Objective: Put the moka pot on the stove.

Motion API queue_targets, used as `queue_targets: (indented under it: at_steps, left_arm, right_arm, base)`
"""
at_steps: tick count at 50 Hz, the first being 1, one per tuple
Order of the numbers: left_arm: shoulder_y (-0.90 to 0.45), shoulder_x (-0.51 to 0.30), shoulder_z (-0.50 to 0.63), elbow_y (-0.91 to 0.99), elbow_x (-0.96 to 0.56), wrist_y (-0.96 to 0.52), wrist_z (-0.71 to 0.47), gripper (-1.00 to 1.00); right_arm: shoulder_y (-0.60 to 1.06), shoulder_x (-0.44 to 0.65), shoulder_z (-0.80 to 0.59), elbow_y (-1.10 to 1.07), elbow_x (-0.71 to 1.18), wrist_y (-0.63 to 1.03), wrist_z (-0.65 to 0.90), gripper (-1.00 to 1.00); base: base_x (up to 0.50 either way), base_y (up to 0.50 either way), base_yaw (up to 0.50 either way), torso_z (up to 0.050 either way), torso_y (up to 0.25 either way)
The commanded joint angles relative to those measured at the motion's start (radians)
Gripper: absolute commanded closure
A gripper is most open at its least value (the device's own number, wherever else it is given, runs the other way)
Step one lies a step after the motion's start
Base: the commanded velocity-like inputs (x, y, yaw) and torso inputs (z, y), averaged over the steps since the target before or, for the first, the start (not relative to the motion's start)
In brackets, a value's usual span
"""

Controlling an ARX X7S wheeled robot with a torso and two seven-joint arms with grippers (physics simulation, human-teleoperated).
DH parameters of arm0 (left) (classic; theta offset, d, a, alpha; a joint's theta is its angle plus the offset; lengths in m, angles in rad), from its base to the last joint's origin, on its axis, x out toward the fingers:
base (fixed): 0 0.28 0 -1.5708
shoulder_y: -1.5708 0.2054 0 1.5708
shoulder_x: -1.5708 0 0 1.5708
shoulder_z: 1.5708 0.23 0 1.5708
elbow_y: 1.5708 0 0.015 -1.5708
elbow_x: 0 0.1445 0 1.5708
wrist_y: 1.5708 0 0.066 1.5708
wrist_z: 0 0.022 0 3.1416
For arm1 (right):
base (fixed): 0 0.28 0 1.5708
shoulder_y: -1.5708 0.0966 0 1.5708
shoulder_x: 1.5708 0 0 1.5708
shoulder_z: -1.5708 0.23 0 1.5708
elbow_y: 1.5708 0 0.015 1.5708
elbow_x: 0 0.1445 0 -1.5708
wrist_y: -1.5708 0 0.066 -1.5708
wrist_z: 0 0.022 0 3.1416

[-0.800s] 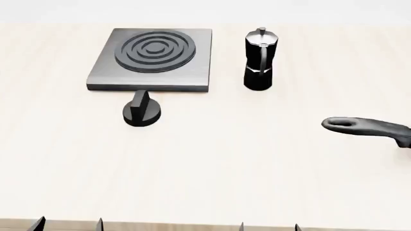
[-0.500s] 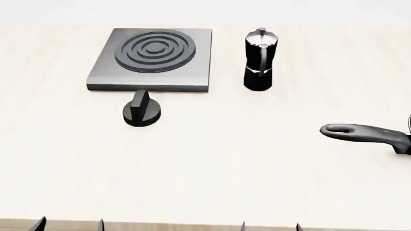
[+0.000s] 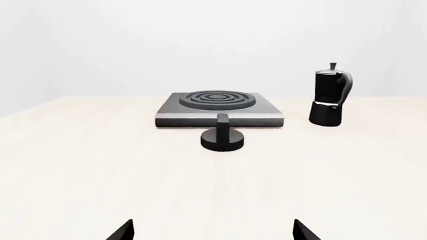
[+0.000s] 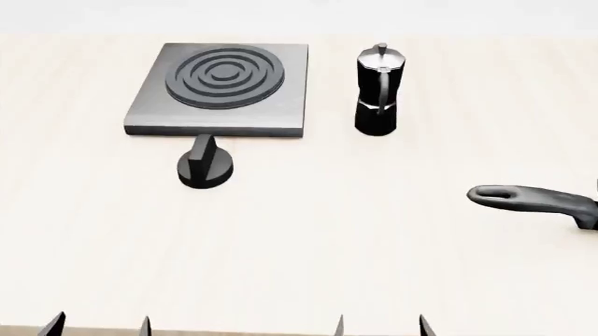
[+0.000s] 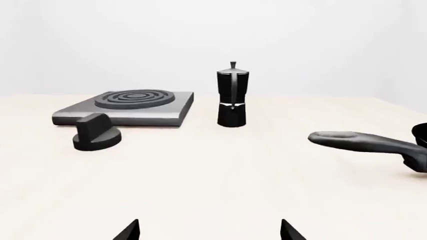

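The black moka pot (image 4: 379,89) stands upright on the table, just right of the stove (image 4: 220,87), apart from it. It also shows in the left wrist view (image 3: 329,96) and right wrist view (image 5: 232,96). The stove is a grey square plate with concentric rings, seen in both wrist views (image 3: 219,107) (image 5: 127,107). My left gripper (image 4: 98,326) and right gripper (image 4: 381,325) are open and empty at the near table edge, far from the pot; only their fingertips show (image 3: 212,231) (image 5: 209,231).
A black round dial knob (image 4: 204,164) lies in front of the stove (image 3: 222,136) (image 5: 97,134). A black pan handle (image 4: 528,200) reaches in from the right edge (image 5: 363,143). The table (image 4: 299,245) is pale wood.
The view has shifted slightly. The pan handle sits a little lower in the head view, and the right gripper's fingertips have moved a little left.
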Motion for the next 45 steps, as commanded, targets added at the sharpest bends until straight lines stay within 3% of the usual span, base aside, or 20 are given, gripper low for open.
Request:
queue_targets:
  at_steps: [1,45]
  left_arm:
    - [0.01,-0.018,0.016,0.04,-0.02,-0.007,-0.012,-1.0]
    - [-0.001,-0.058,0.062,0.061,-0.051,-0.015,-0.072,-1.0]
  right_arm:
    - [0.007,0.013,-0.029,-0.017,0.017,0.003,0.006,-1.0]
    - [0.006,0.059,-0.059,-0.03,0.065,-0.007,0.058,-1.0]
  base:
    - [0.18,0.0,0.0,0.0,0.0]
    - [0.22,0.0,0.0,0.0,0.0]
